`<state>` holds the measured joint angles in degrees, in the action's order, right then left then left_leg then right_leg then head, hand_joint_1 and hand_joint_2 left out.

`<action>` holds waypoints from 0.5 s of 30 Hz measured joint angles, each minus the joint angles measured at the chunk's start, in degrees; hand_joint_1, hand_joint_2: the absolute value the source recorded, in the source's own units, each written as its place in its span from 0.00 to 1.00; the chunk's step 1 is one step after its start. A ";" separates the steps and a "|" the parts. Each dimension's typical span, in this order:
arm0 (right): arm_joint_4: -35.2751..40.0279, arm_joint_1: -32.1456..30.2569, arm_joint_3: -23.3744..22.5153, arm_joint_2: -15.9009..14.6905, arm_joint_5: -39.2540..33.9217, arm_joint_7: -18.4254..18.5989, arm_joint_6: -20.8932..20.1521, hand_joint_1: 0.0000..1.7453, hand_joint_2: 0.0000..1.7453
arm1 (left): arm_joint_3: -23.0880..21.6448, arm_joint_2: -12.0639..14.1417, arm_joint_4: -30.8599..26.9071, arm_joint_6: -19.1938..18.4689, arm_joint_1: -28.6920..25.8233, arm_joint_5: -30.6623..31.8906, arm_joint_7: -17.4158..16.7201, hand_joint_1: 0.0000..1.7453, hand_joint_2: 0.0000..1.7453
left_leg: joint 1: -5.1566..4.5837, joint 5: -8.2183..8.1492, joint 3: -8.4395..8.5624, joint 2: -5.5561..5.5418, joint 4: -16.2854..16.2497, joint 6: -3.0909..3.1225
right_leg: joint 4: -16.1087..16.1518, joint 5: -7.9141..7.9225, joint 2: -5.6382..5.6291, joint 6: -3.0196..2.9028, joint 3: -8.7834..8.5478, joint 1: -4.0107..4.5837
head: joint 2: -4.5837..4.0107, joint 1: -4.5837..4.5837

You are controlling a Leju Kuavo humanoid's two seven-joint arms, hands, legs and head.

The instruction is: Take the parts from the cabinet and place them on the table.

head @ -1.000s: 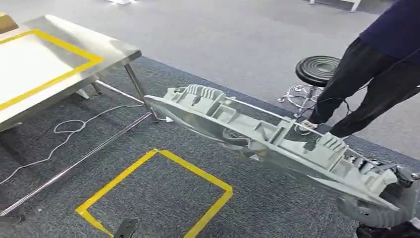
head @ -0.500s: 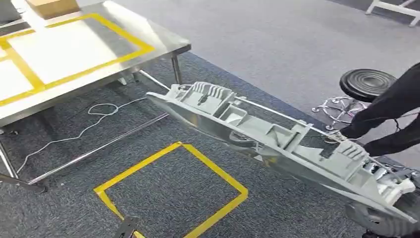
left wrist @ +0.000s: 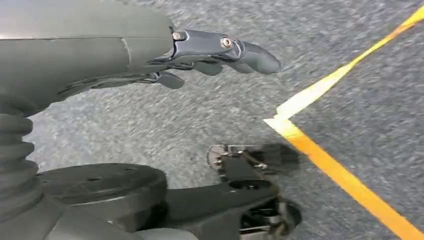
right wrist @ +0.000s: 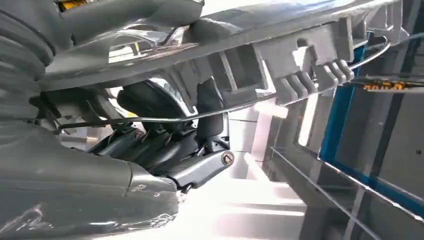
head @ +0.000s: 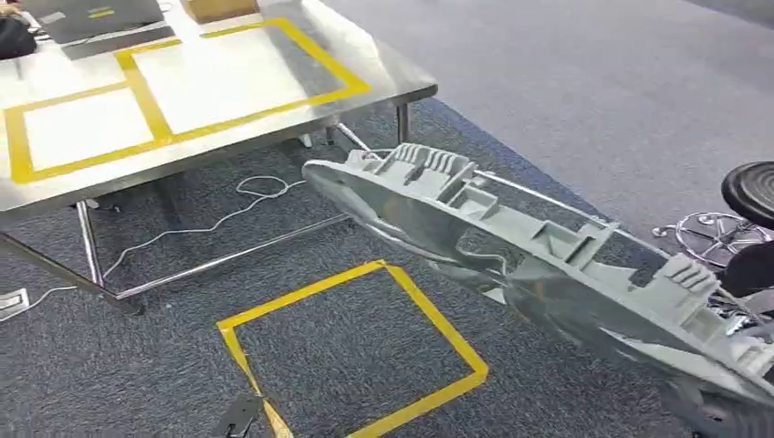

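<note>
Gripping the long grey moulded plastic part (head: 538, 246) at its near end, the right robot hand (right wrist: 165, 145) has its dark fingers (right wrist: 210, 112) curled around the part's ribbed underside and a thin metal rod that runs along it. From that robot hand the part stretches away forward and to the left, held in the air above the grey carpeted floor (head: 566, 82), tilted with its far end higher. Its far tip hangs near the corner of the shiny steel counter (head: 402, 87) marked with yellow tape rectangles, but it is apart from the counter and does not rest on it. Below the part's middle, a square of yellow tape (head: 351, 351) lies on the floor. A white cable (head: 210, 224) trails under the counter.

The left robot hand (left wrist: 210, 52) hangs over the carpet with nothing in it, its fingers slack and slightly apart, near a corner of the yellow tape line. A black round stool (head: 753, 192) stands beyond the right robot hand.
</note>
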<state>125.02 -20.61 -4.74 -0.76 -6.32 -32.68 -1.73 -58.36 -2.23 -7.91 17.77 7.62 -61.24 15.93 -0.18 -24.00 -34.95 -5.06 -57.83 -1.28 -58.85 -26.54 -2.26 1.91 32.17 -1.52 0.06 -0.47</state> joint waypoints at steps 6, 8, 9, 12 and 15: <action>0.46 -0.57 -0.35 0.33 0.85 0.57 0.00 1.00 1.00 | -0.57 -0.33 -0.02 -0.35 0.03 0.09 -0.55 0.00 1.00 | 0.06 -6.24 -7.29 4.47 -16.07 -0.37 | -0.02 -0.31 4.86 -0.82 -0.05 0.61 | -0.02 0.60; 0.75 -0.57 -0.44 0.33 0.98 0.83 -0.07 1.00 1.00 | -0.83 -0.33 -0.02 -0.35 0.01 0.07 -0.57 0.00 1.00 | -0.06 -1.50 -2.69 5.29 -7.28 0.16 | -0.01 -0.50 6.22 -0.78 -0.37 0.79 | 0.00 0.60; 1.01 -0.55 -0.48 0.31 1.05 0.96 -0.13 1.00 1.00 | -0.85 -0.31 -0.02 -0.37 0.07 0.07 -0.57 0.00 1.00 | -0.41 0.20 -0.20 7.38 -2.79 0.67 | -0.01 -0.64 6.75 -0.63 -0.60 0.86 | -0.02 0.60; 1.42 -0.58 -0.72 0.33 0.96 1.33 -0.35 1.00 1.00 | -0.92 -0.46 -0.02 -0.37 0.55 0.15 -0.59 0.00 1.00 | -1.16 -0.41 0.62 9.01 0.19 1.60 | 0.02 -1.04 8.64 0.10 -0.63 1.47 | 0.00 0.40; 1.66 -0.46 -0.70 0.33 0.96 1.49 -0.52 1.00 1.00 | -0.94 -0.48 -0.02 -0.39 0.13 0.20 -0.70 0.00 1.00 | -0.59 0.06 0.90 6.77 0.92 2.64 | -0.12 -1.72 7.96 1.27 -0.97 1.20 | 0.00 0.53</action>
<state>126.68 -21.07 -5.44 -0.44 -5.35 -31.19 -2.25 -59.30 -2.71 -7.93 17.38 7.74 -61.05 15.23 -0.76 -23.94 -34.05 1.71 -56.91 1.36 -58.98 -28.26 5.71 3.18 31.21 -0.32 0.07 0.07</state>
